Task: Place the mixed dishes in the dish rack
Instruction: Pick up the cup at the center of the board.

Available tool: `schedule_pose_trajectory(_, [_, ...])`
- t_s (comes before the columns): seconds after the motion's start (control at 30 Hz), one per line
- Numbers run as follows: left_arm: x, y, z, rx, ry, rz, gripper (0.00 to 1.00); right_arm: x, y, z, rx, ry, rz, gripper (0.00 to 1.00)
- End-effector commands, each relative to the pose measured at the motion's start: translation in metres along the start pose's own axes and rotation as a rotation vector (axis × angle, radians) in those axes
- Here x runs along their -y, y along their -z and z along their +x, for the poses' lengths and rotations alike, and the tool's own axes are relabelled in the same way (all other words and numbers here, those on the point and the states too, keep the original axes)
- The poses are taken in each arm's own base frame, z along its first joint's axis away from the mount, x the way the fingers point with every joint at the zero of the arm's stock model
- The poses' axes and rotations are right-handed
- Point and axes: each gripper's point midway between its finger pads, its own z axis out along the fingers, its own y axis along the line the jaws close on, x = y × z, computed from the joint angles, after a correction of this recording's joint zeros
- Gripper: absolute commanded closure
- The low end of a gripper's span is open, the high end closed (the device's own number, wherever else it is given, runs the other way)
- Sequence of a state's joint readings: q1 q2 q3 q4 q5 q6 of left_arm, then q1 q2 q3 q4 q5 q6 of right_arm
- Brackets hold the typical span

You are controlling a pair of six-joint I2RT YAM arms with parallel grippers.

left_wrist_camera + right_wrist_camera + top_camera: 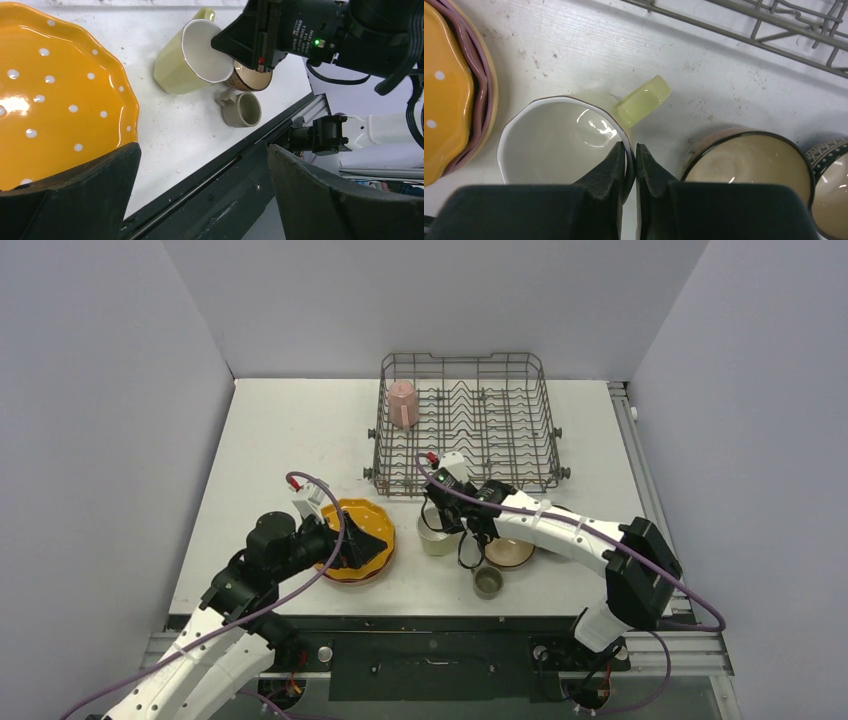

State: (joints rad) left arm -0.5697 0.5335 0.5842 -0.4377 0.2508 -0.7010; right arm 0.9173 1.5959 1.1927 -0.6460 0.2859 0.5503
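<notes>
Now in hand: picking up the pale yellow mug [559, 140], judging by the grip on it.
Right gripper [630, 150]: closed on the mug's rim beside the handle, one finger inside the cup and one outside. A rim pinch suits a body probably too wide for the jaws to span.
Mug's position: upright on the table, just in front of the dish rack [480, 480], between the plates and the brown bowl [749, 165].
Left gripper [202, 160]: jaws spread wide and holding nothing, hovering over the right side of the orange dotted plate [55, 95], likely lined up to take that edge.
Plates: the orange one sits stacked on the pink plate [483, 85], so it has to leave first.
Already racked: the pink mug [404, 403], lying in the far left corner.
Waiting on the table: the small grey cup [488, 582] near the front edge, the brown bowl, and a second bowl [831, 195] cut off at the edge of the right wrist view.
Progress: early, with one of seven dishes in.
Risk: a thin glazed rim could slip or swing once lifted.
</notes>
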Motion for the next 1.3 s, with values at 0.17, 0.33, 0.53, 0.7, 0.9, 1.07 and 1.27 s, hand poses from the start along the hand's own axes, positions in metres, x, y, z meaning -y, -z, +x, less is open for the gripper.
schedule_pose_trajectory(0.17, [0.019,-0.002,-0.011,0.059,0.053,0.100,0.04,-0.002,0.048,-0.028,0.203,-0.166,-0.112,1.00])
schedule_pose_trajectory(0.33, [0.023,-0.003,-0.011,0.081,0.099,0.140,0.04,0.001,0.062,-0.028,0.257,-0.233,-0.152,1.00])
schedule_pose_trajectory(0.53, [0.034,-0.003,-0.013,0.093,0.151,0.206,0.04,0.004,0.086,-0.033,0.324,-0.320,-0.221,1.00])
schedule_pose_trajectory(0.7, [0.045,0.000,-0.016,0.104,0.204,0.270,0.04,0.006,0.115,-0.043,0.401,-0.408,-0.315,1.00])
schedule_pose_trajectory(0.9, [0.061,0.006,-0.022,0.125,0.255,0.362,0.04,0.004,0.147,-0.052,0.489,-0.488,-0.438,1.00])
schedule_pose_trajectory(1.07, [0.075,0.013,-0.031,0.154,0.282,0.445,0.04,0.005,0.177,-0.061,0.563,-0.552,-0.550,1.00])
schedule_pose_trajectory(1.27, [0.093,0.026,-0.044,0.201,0.332,0.554,0.04,0.006,0.211,-0.071,0.652,-0.617,-0.684,1.00])
